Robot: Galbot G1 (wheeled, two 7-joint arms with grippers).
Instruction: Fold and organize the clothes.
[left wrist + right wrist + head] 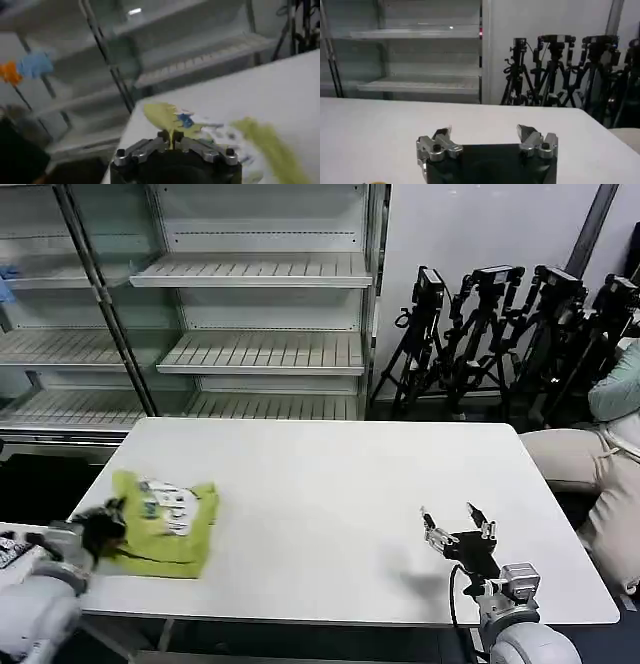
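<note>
Near the table's (330, 484) left edge, our left gripper (108, 519) pinches the folded lime shirt (165, 524), our right gripper (457, 524) waiting spread over bare tabletop; next, we judge, comes squaring the shirt.

**Table layout**

Held up over the table (330, 514), near its left front corner: the shirt (165, 524), folded into a flat rectangle. At the shirt's left edge, touching it: the left gripper (103, 527), fingers closed on a fold of it. Well apart, near the right front edge and over bare tabletop: the right gripper (457, 524), fingers spread. Behind the table on the left, shelves (255, 314); behind on the right, tripods (500, 334).
</note>
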